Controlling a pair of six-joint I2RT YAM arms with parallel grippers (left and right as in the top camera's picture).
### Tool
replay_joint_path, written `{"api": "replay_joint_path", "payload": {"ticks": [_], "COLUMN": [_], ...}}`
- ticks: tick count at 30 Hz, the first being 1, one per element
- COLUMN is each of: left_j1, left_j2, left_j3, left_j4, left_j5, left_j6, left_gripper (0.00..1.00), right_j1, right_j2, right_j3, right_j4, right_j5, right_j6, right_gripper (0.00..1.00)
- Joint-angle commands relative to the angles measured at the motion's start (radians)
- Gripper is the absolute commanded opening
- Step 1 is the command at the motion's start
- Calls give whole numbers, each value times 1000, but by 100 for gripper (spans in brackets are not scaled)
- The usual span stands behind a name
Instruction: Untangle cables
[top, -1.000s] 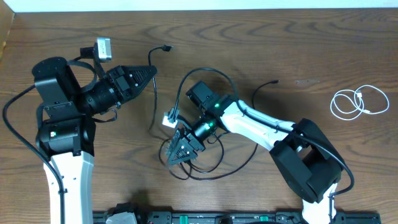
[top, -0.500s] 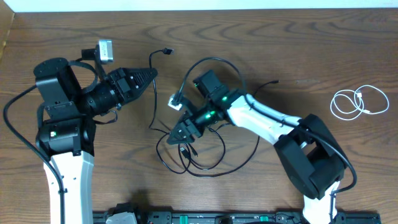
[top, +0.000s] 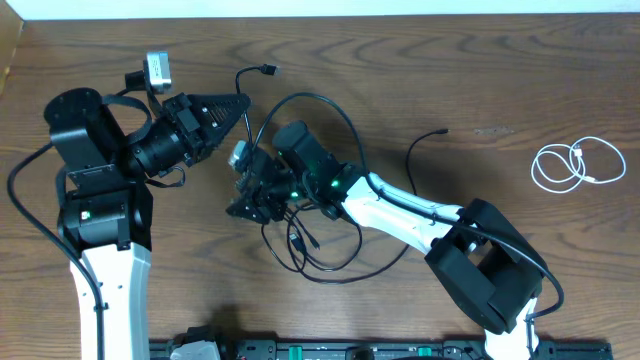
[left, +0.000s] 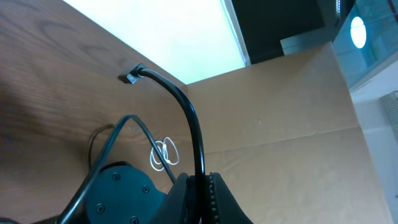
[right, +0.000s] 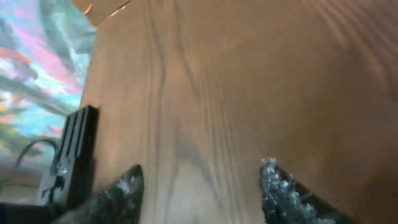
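Thin black cables (top: 318, 262) lie in tangled loops on the wooden table at centre. One black cable (left: 186, 112) rises out of my left gripper (left: 202, 186), which is shut on it; its plug (top: 268, 70) hangs free past the tips. The left gripper (top: 243, 101) points right. My right gripper (top: 238, 208) sits just below and right of it, over the tangle's left edge. In the right wrist view it (right: 199, 180) is open, with only bare wood between the fingertips (right: 127, 180). A white cable (top: 575, 165) lies coiled at far right.
Another black cable end (top: 440, 132) lies loose right of centre. A black rail (top: 350, 350) runs along the table's front edge. A cardboard wall (left: 298, 118) stands beyond the table. A black slotted block (right: 71, 152) shows left of the right gripper's fingers.
My right gripper has swung up and to the left, from the lower part of the tangle to close beside the left gripper. The left gripper shifted slightly upward, still shut on its cable.
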Motion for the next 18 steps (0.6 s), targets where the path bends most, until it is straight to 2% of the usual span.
{"api": "replay_joint_path", "payload": {"ticks": [1,2,3,5,7,8,10,11,15,18], "left_j1": [4,4,4,4,4,4,4,4,4,4], "left_j2": [1,1,1,3,6,8,18,24,58,89], "left_j3": [5,5,5,5,5,5,5,5,4,4], "left_j4": [6,6,6,6,3,-4,-88,-144,-387,-474], "left_j5": [14,5,-18,-66,-101,-113,-172,-211,-423,-480], "left_j6": [-24,-24,-23,6,83,106,190,229,342,349], "left_gripper": [8,8,8,9,17,23,49,54,57,57], "right_j1": [4,3,3,3,2,2,-11,-27,-128,-212], "right_j2": [8,8,8,8,8,6,-11,-31,-151,-242], "right_j3": [1,1,1,1,1,1,1,2,2,2], "right_j4": [2,-10,-33,-83,-136,-152,-223,-238,-232,-209], "right_j5": [55,55,55,54,51,51,13,-40,-161,-208], "right_j6": [46,47,66,87,87,87,86,87,199,272], "right_gripper": [25,6,1,1,1,1,1,1,1,1]}}
